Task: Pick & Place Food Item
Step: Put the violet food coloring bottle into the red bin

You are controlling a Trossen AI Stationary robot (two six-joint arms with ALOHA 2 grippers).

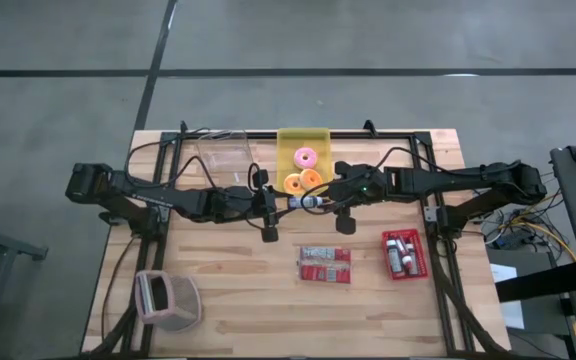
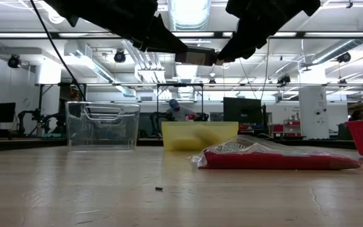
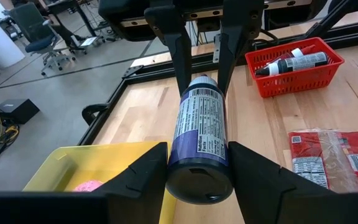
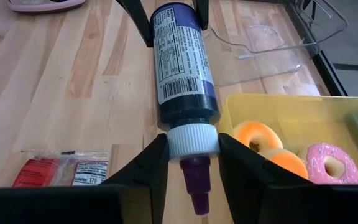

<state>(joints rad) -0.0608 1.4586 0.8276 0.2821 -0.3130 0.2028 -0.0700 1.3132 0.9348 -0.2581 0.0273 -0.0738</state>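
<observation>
A dark blue squeeze bottle (image 1: 306,201) with a white label, a white cap and a purple nozzle hangs level above the table's middle, between my two grippers. My left gripper (image 3: 197,177) is shut on its base end. My right gripper (image 4: 192,155) is shut on its cap end. In the low view the bottle (image 2: 197,55) shows high above the wood, with the left gripper (image 2: 169,45) on one side and the right gripper (image 2: 224,52) on the other. My left gripper pinches the bottle's base end (image 3: 197,163) between its two fingers, one on each side. The fingers come nearly level from the table's left and lie along the bottle. The bottle lies level, clear of the table. My right gripper pinches the white cap (image 4: 192,138) between its two fingers, one on each side. They come from the table's right, slanting slightly down, in line with the bottle. The purple nozzle (image 4: 196,180) points back between the fingers.
A yellow bin (image 1: 288,145) with donuts stands at the far edge, just beyond the bottle, and a clear container (image 1: 223,160) to its left. A red packet (image 1: 325,265) and a red basket (image 1: 405,270) of bottles lie nearer. A pink object (image 1: 168,300) sits near left.
</observation>
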